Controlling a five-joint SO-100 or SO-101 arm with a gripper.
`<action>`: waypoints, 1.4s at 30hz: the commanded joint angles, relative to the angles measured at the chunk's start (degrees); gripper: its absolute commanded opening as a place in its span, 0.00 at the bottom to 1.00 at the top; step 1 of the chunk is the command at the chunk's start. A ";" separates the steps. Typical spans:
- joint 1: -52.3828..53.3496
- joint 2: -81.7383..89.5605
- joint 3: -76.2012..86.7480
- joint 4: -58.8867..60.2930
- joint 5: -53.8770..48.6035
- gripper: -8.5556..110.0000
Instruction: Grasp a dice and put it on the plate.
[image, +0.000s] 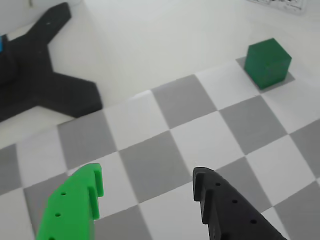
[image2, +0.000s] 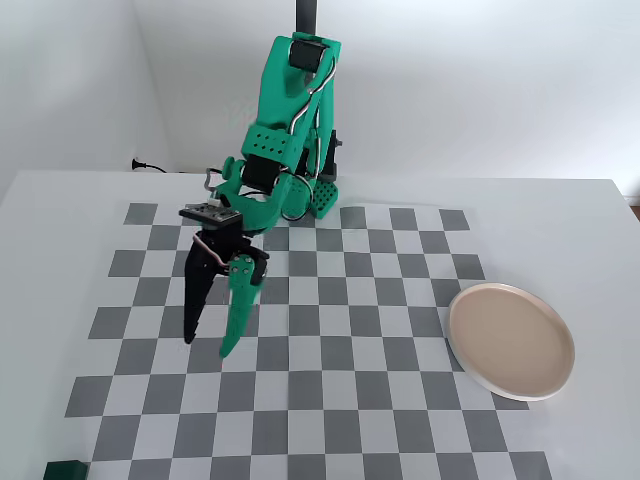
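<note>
Two fingers, one bright green and one black, form the pincer (image2: 203, 347), partly open and empty above the grey-and-white checkerboard bench (image2: 330, 400). From it in the fixed view, the small dark green cube dice (image2: 66, 470) lies at seven o'clock by the board's corner, and the round beige-pink plate (image2: 511, 340) sits well apart at three o'clock. In the wrist view the dice (image: 267, 62) is at one o'clock.

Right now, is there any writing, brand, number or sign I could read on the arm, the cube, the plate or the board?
None can be read.
dice: plain faces, no pips.
plate: unmarked.
Printed sheet at the wrist view's top edge: too blurred to read.
</note>
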 joint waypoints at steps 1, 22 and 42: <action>4.31 -6.42 -12.83 -1.49 0.62 0.20; 12.48 -37.18 -46.41 5.19 0.97 0.21; 13.80 -57.66 -69.79 8.61 -1.23 0.22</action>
